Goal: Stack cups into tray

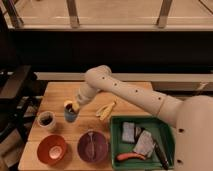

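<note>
The light blue cup (70, 115) is held above the wooden table, left of centre. My gripper (71, 106) comes down from the white arm onto its rim and is shut on it. The pale beige cup (46, 120) sits upright to the left of the blue one, apart from the gripper. At the right front lies the green tray (167, 131) with grey pieces, an orange item and a dark utensil inside. No cup is in the tray.
An orange bowl (52, 149) and a purple bowl (93, 146) sit at the table's front edge. A banana (106, 109) lies between the blue cup and the tray. A dark chair (12, 95) stands at the left side.
</note>
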Available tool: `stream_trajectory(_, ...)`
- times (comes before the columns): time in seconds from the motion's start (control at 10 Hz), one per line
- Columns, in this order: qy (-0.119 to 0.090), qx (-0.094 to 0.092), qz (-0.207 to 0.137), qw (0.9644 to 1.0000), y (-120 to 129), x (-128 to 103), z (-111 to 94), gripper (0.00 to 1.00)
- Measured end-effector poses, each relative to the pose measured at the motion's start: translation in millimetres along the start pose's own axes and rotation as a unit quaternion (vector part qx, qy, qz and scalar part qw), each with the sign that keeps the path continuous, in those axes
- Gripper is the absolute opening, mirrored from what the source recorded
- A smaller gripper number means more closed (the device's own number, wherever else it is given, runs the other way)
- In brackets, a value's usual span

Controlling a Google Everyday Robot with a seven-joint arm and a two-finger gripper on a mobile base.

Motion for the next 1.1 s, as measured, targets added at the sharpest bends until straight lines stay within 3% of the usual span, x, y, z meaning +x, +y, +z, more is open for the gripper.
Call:
stream_trajectory(0.6, 0.006, -0.042, 0.065, 0.9970, 72, -84, -85, 0.00)
stream_trajectory(1.1, 0.006, -0.042, 0.067, 0.9969, 73, -86, -87, 0.00)
